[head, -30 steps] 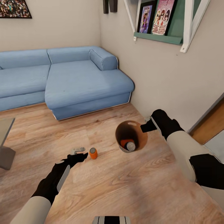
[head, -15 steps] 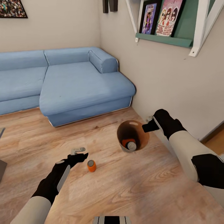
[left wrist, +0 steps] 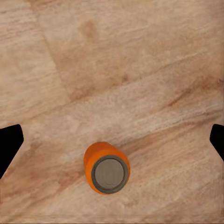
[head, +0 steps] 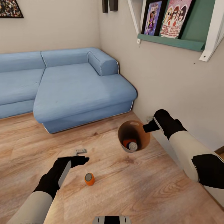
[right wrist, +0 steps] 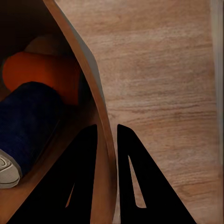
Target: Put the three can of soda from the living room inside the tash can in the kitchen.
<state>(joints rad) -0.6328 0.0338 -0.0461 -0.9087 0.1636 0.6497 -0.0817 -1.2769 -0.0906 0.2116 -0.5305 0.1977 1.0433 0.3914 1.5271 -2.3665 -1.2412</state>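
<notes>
An orange can of soda (head: 89, 179) (left wrist: 107, 169) with a silvery top stands upright on the wood floor. My left gripper (head: 81, 155) (left wrist: 114, 137) hangs open just beyond and above it, fingers spread wide, nothing between them. The tash can (head: 127, 130) (right wrist: 88, 60), brown inside, tilts toward me. My right gripper (head: 148, 127) (right wrist: 107, 128) is shut on its rim, one finger inside the wall and one outside. Two cans lie inside it: an orange one (head: 127, 143) (right wrist: 42, 70) and a dark blue one (head: 133, 146) (right wrist: 28, 121).
A blue corner sofa (head: 71, 90) fills the far left of the living room. The beige wall (head: 168, 84) runs close along my right arm, with a teal picture shelf (head: 169, 42) high on it. Open wood floor (head: 124, 186) lies in front of me.
The whole view has swung, so the sofa sits further left. The floor can now shows nearer to me, below the left gripper instead of beside it. The right gripper still holds the bucket.
</notes>
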